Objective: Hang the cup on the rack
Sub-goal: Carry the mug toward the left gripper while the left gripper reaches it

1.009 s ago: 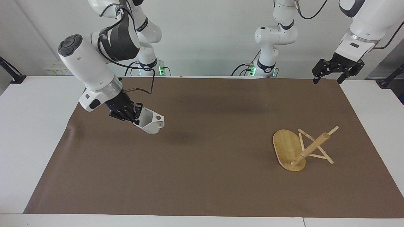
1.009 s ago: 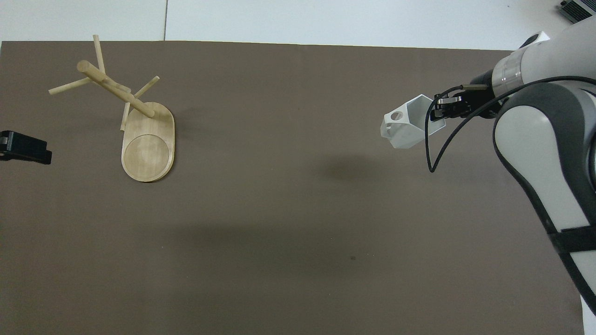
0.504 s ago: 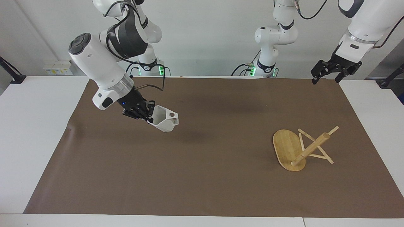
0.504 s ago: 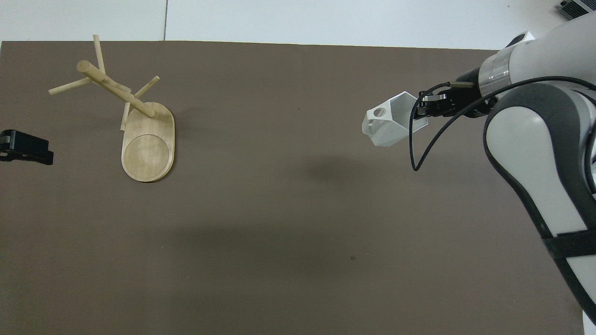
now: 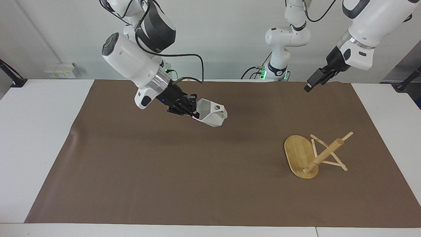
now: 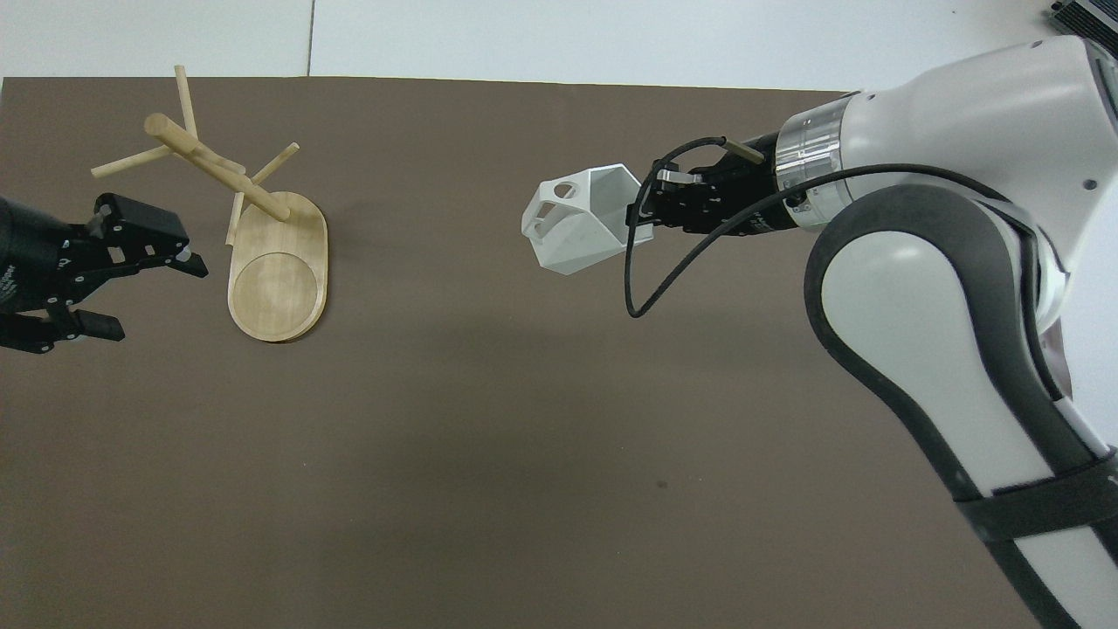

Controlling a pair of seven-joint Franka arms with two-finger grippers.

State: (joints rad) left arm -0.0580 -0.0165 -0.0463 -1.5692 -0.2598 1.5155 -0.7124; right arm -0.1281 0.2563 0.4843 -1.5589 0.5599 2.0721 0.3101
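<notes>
The white faceted cup (image 5: 212,113) is held on its side in the air over the middle of the brown mat, its pierced handle pointing toward the rack's end. It also shows in the overhead view (image 6: 576,227). My right gripper (image 5: 192,110) is shut on the cup's rim, also seen from above (image 6: 646,205). The bamboo rack (image 5: 325,154) stands upright on the mat toward the left arm's end, resting on its flat base; it also shows from above (image 6: 218,170). My left gripper (image 5: 315,81) hangs open and empty in the air beside the rack (image 6: 148,295).
The brown mat (image 5: 197,181) covers most of the white table (image 5: 36,131). Nothing else lies on the mat (image 6: 524,437).
My right gripper has carried the cup from the right arm's end to over the mat's middle. My left gripper has turned and moved in toward the rack.
</notes>
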